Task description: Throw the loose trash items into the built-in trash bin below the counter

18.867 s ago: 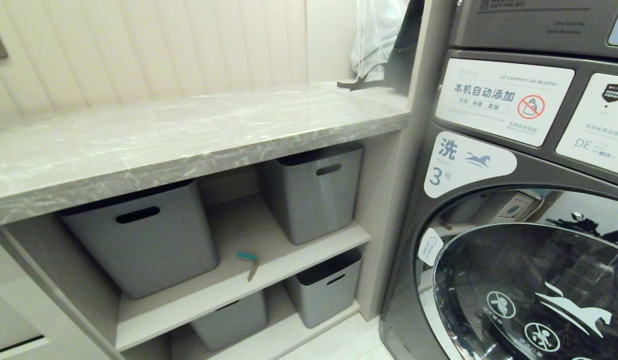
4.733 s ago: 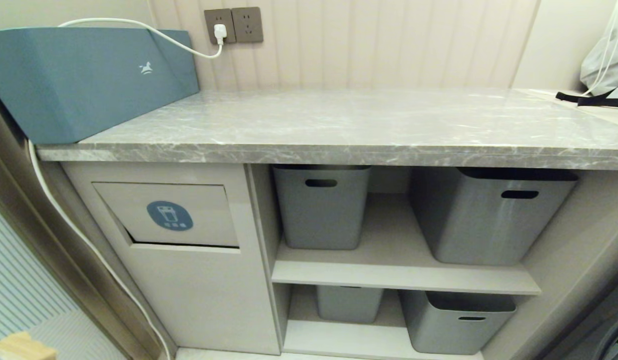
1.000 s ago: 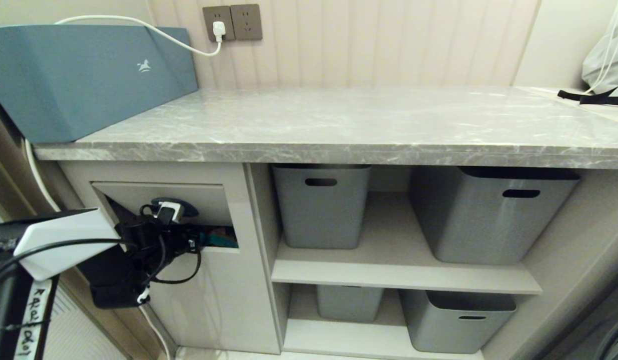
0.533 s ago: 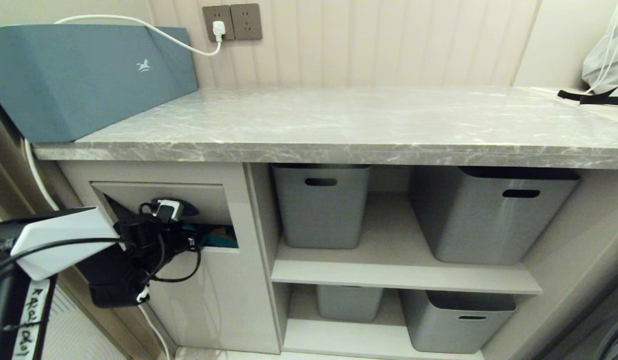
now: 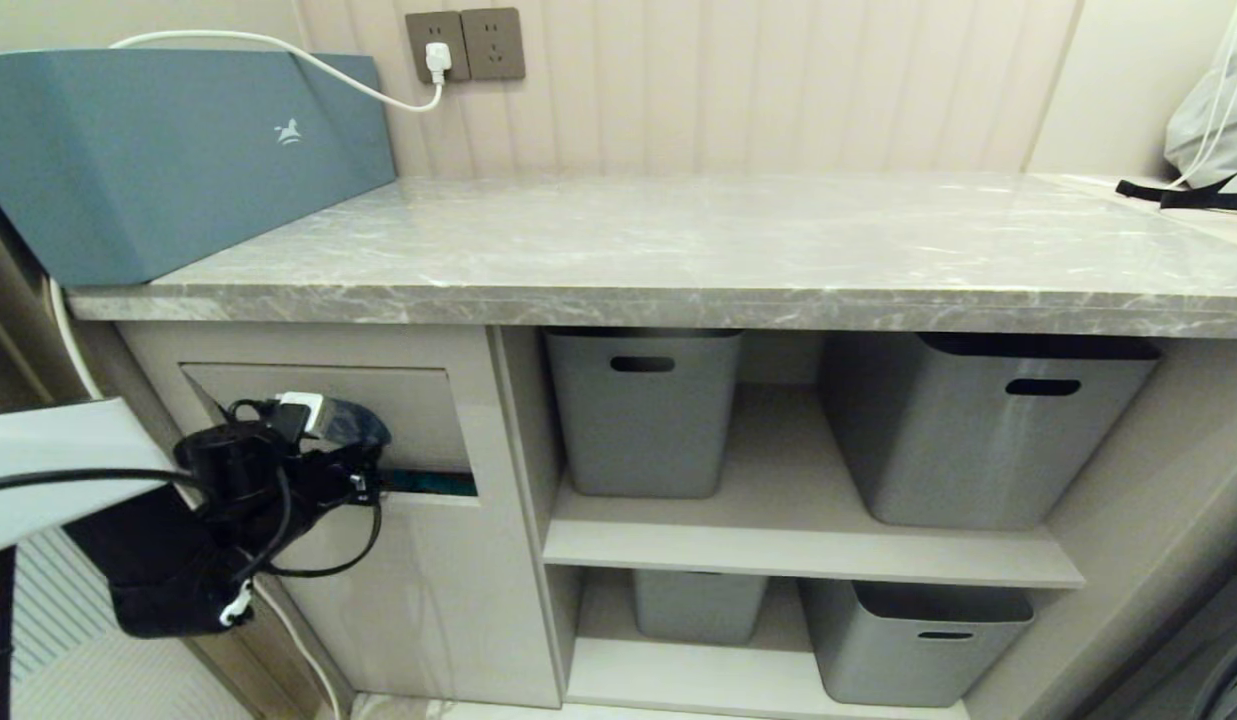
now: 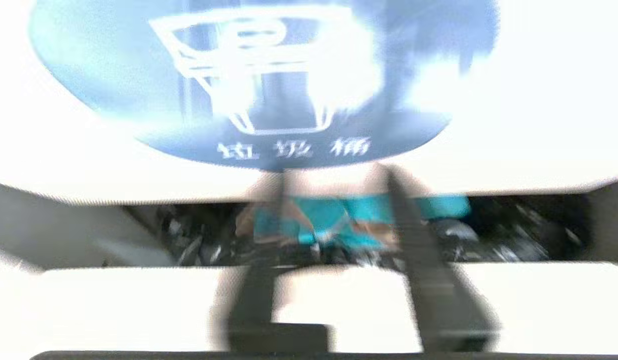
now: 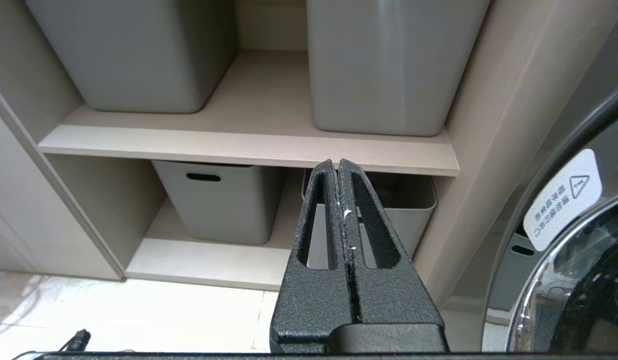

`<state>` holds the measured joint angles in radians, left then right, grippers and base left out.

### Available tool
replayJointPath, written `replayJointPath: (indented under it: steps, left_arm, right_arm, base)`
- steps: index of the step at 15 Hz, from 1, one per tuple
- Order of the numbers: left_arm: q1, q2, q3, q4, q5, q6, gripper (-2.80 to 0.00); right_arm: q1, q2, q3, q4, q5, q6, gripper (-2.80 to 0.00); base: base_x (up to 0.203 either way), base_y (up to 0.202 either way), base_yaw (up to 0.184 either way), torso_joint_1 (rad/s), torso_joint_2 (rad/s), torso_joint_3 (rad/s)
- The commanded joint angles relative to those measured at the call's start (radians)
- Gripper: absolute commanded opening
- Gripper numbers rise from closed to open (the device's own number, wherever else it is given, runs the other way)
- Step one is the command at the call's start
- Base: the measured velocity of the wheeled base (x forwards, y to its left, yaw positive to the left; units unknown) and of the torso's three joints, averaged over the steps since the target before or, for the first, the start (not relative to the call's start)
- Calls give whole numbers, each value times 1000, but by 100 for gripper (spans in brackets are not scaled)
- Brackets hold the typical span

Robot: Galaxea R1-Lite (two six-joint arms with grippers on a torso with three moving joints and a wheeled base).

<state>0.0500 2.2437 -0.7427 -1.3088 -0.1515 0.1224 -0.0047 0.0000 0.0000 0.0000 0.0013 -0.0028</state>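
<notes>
A teal-edged strip point(image 5: 433, 483) lies lengthwise along the slot beneath the trash bin flap point(image 5: 418, 410), ends pointing three and nine o'clock. At its nine o'clock the left gripper point(image 5: 363, 480) is closed and empty. The right gripper point(image 7: 338, 170) is closed, parked before the shelves point(image 7: 249, 145).

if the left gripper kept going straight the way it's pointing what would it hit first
Probably the gap under the trash bin's flap: the left gripper points into that dark slot, where teal-edged scraps lie. They look like the first contact, though depth is unclear.
</notes>
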Motion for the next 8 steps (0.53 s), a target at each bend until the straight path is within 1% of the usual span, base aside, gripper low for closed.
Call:
replayJointPath:
  steps: [1, 4, 8]
  left_arm:
    - [1, -91, 64, -6, -1, -1, -280]
    - [-2, -213, 180, -5, -2, -2, -280]
    - [-4, -452, 377, 2, -2, 1, -280]
  right_arm:
    - [0, 0, 0, 0, 0, 0, -280]
    - [0, 0, 0, 0, 0, 0, -280]
    - [0, 0, 0, 0, 0, 0, -280]
  base:
    - [0, 0, 0, 0, 0, 0]
    - [0, 0, 0, 0, 0, 0]
    - [0, 0, 0, 0, 0, 0]
